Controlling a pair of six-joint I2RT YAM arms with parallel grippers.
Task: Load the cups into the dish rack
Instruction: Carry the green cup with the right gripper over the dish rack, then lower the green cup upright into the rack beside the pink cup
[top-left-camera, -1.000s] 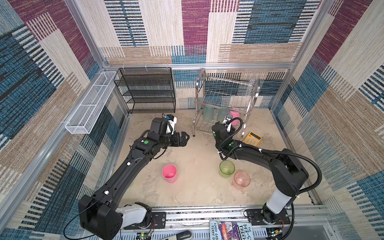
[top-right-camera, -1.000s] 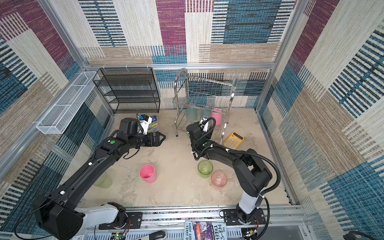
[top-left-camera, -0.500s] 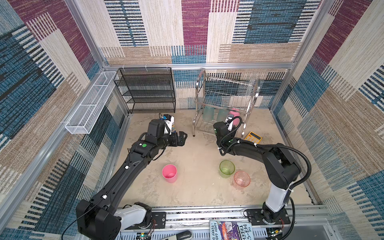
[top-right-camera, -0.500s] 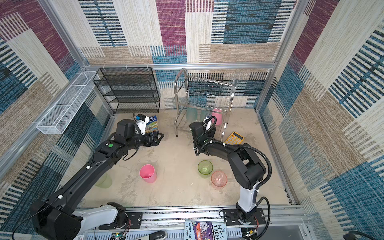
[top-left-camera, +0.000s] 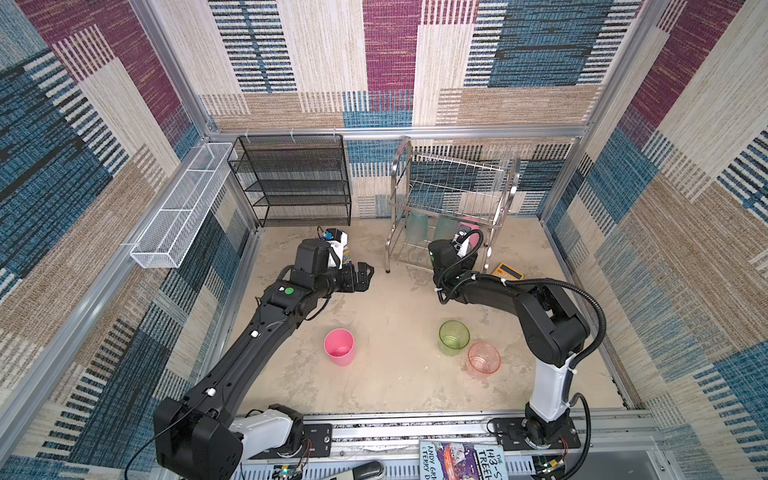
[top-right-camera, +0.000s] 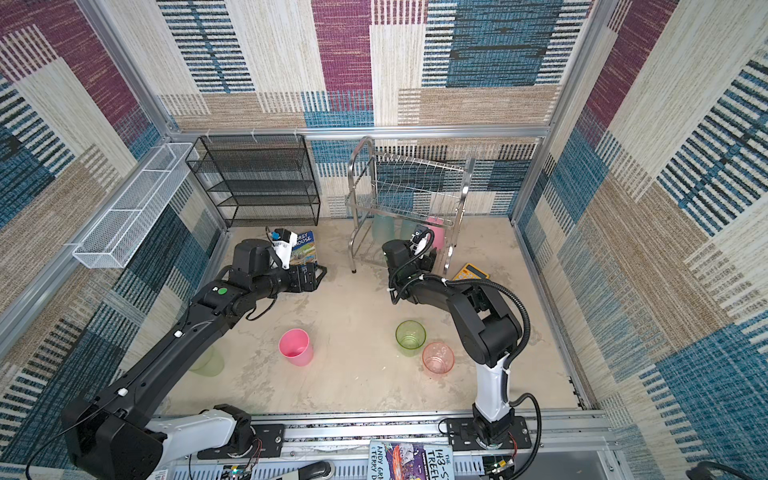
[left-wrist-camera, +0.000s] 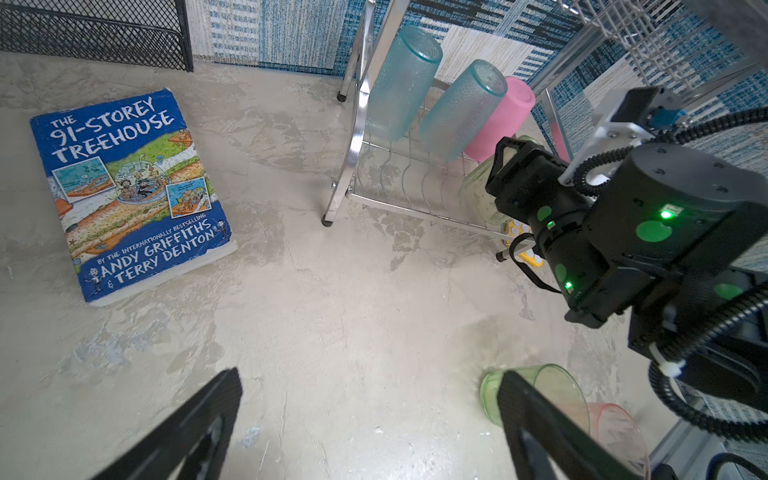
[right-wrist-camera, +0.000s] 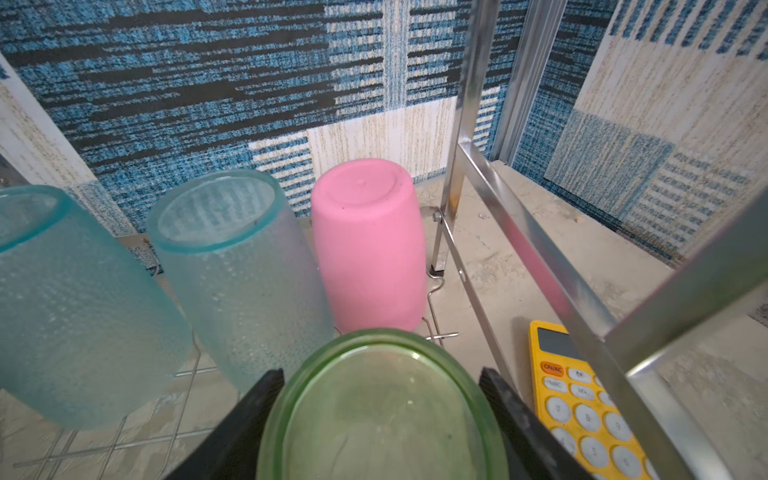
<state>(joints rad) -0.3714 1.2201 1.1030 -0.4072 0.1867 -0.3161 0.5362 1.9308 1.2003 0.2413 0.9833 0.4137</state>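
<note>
Pushed closer to the dish rack (top-left-camera: 453, 189) than a second ago, my right claw (right-wrist-camera: 378, 386) is pinching the held yellow-green cup (right-wrist-camera: 382, 419) between its two fingers, keeping it at the front of the rack's lower tier, just in front of the racked pink cup (right-wrist-camera: 370, 249). A teal cup (right-wrist-camera: 245, 286) and, past it, a second teal cup (right-wrist-camera: 75, 316) are leaning bottoms-up in a row beside that pink one on the same tier. My left claw (left-wrist-camera: 369, 376), sitting about where it was, is hovering with its fingers spread wide and gripping nothing, over bare tabletop (top-left-camera: 395, 386) between the book (left-wrist-camera: 129, 195) and the rack's front leg. Three more cups are standing mouth-up on the tabletop, well apart from the rack: the loose pink cup (top-left-camera: 340, 347) near the middle, and the second yellow-green cup (top-left-camera: 454, 337) just beside the salmon-pink cup (top-left-camera: 483, 359). A third yellow-green cup (top-right-camera: 210, 361) is showing in a top view, partly hidden by my left arm. A yellow calculator (right-wrist-camera: 582, 403) is lying on the tabletop just beside the rack's side frame.
</note>
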